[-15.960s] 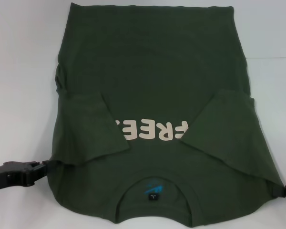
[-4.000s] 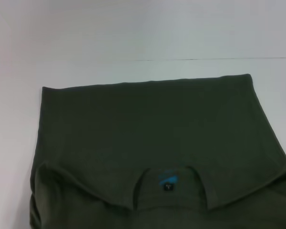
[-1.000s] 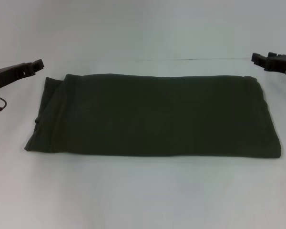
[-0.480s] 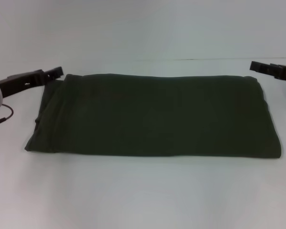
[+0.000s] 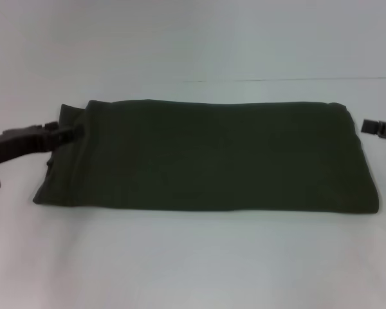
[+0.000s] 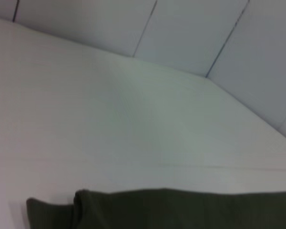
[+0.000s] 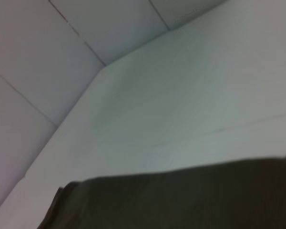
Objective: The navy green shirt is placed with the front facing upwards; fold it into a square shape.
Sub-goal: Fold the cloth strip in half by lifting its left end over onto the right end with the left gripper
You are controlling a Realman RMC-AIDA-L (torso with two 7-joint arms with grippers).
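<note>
Item: shirt (image 5: 212, 154). Dark olive, folded to a wide, shallow rectangle, plain side up, lying flat on the white tabletop (image 5: 193, 257), centred before me. The lettering and neck label are out of sight. Its left end is untidy: layers step out unevenly and a small flap stands up at the far left corner. The right end is cleaner, its edge nearly straight. By my judgement it is not yet square and needs one more fold across its length.

Item: my left end effector (image 5: 69, 131). Well above the tabletop, its tips over the shirt's left edge, clear of the cloth near the far corner. Its fingers are parted and hold no fabric.

Item: my right end effector (image 5: 367, 125). Just off the right edge, apart from the cloth, only its tip in view. Finger state: parted.

Risks, as I judge them:
- Pinching only the top layer at the stepped left end; the lower layers would stay behind and the fold would open.
- The two sides catching unlike depths or heights, giving a skewed crease.
- A low approach pushing the edge inward and bunching it instead of sliding beneath it.
- Dragging the whole bundle across the smooth tabletop.
</note>
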